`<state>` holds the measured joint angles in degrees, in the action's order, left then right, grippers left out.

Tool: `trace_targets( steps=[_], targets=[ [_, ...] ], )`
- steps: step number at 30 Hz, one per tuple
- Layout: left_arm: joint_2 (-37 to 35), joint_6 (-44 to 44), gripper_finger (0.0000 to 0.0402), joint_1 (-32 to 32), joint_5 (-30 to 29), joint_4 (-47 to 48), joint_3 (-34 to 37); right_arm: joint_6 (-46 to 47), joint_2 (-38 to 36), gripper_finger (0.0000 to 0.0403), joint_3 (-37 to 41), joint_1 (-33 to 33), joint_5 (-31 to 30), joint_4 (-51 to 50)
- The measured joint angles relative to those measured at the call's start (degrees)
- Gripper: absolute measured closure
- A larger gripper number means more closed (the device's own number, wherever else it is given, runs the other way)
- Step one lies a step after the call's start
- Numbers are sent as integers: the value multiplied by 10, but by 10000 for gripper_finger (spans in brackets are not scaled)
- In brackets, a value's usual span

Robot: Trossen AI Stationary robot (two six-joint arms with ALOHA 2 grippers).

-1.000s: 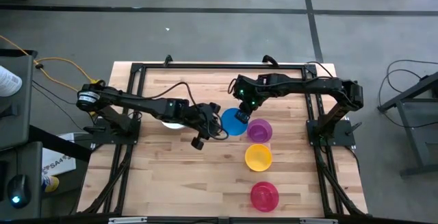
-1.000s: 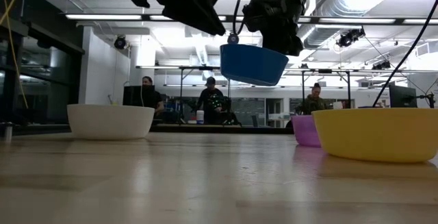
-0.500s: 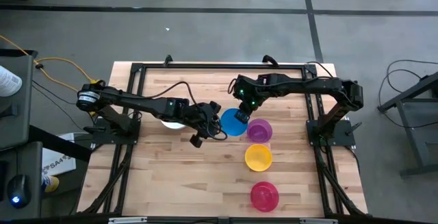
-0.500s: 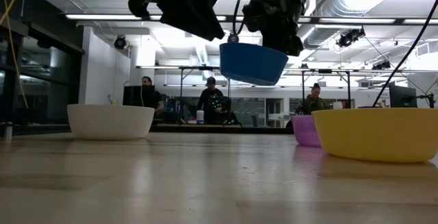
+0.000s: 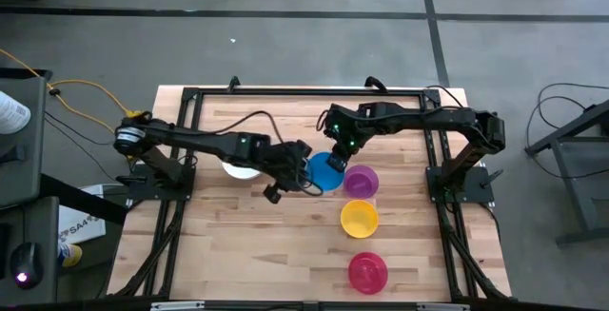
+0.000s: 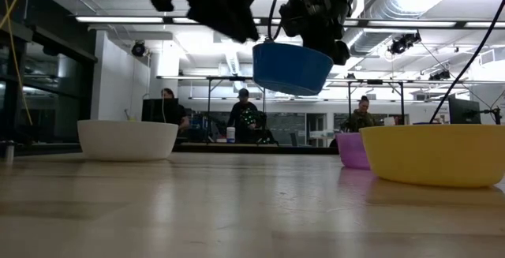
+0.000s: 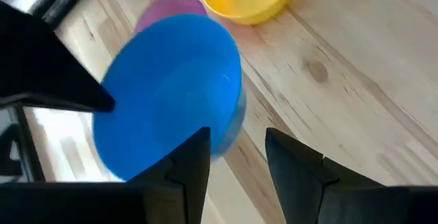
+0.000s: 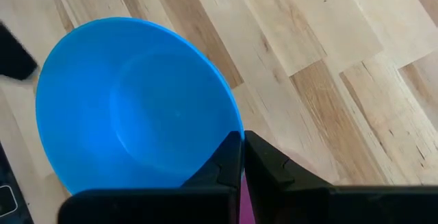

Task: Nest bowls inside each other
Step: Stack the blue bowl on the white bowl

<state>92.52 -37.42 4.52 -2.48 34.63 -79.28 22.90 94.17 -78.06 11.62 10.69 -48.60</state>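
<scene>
We saw the white bowl (image 5: pixel 238 168) resting on the table (image 5: pixel 238 244) at the left. Beside it, our left gripper (image 5: pixel 290 164) hung with fingers apart. Our right gripper (image 5: pixel 335 162) was clamped on the blue bowl (image 5: pixel 322 170), held in the air. Purple (image 5: pixel 361 181), yellow (image 5: pixel 360 219) and pink bowls (image 5: pixel 367 272) sat further right.

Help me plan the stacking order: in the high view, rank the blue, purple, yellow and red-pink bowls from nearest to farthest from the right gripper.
From the right gripper:
1. Blue bowl, pinched at its rim.
2. Purple bowl, just beside it.
3. Yellow bowl, farther down the row.
4. Red-pink bowl, row's far end.
</scene>
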Motion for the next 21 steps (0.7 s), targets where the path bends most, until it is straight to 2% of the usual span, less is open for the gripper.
trace_targets(
  steps=[8,18,21],
  targets=[
    [74,-32,263,0,-17,88,-84,-1,0,399,0,0,-1,-2],
    [77,-59,263,0,-15,171,-159,-19,0,399,0,0,-1,-4],
    [77,-73,263,0,-8,181,-159,-19,0,399,0,0,-1,-4]
  ],
)
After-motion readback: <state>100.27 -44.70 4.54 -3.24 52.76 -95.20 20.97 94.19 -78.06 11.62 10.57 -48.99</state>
